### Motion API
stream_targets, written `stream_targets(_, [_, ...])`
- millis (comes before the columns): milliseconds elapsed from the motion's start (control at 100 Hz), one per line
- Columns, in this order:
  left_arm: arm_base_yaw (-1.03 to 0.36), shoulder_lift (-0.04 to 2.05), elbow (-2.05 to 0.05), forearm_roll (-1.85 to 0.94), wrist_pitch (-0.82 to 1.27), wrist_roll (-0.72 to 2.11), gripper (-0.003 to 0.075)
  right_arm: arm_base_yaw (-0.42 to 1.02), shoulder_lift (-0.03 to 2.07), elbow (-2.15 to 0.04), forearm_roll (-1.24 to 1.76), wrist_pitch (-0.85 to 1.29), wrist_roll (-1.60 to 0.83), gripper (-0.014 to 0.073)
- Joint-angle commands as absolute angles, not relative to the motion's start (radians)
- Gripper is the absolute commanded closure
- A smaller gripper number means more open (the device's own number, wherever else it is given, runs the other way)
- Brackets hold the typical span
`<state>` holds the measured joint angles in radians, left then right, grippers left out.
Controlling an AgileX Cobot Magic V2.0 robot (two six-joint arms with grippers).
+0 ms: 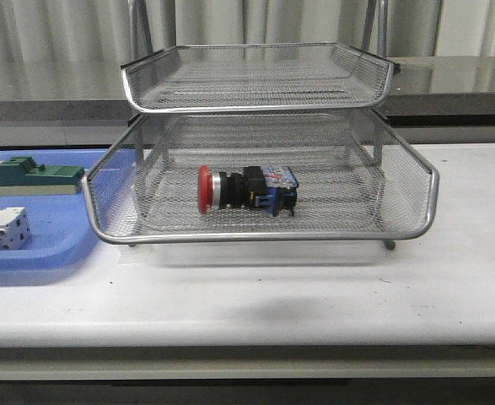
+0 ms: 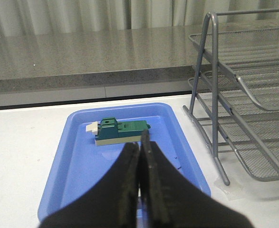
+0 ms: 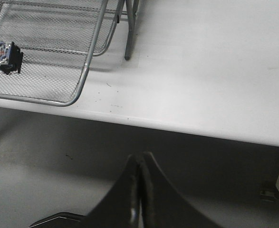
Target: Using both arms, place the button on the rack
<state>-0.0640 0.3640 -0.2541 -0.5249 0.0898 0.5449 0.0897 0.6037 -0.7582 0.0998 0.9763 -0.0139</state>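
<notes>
Button (image 1: 245, 189) (no legible writing) on rack (image 1: 264, 237) mesh; both arms' fingers (image 2: 140, 156) pressed together.

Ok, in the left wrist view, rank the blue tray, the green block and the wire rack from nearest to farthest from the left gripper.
1. Blue tray: directly beneath the shut fingers of the left gripper.
2. Green block: lying in the tray, just past the fingertips.
3. Wire rack: off to the side, standing on the white table beyond the tray's edge.

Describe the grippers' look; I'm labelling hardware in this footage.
Only the fingers show. The left gripper has two smooth black fingers tapering to narrow tips. The right gripper looks the same: glossy black, curved, tapered. No cables or markings are visible.
</notes>
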Motion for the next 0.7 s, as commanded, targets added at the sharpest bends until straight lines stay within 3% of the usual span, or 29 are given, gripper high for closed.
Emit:
stream_targets(0, [-0.062,0.369,-0.283,-0.537,0.019,0.536,0.074,0.085,0.605,-0.787,0.096,0.927,-0.015,0.0664])
stream_targets(690, [-0.062,0.369,-0.283,-0.537,0.019,0.536,0.074,0.086,0.644,-0.787,0.145,0.851,-0.075,0.0664])
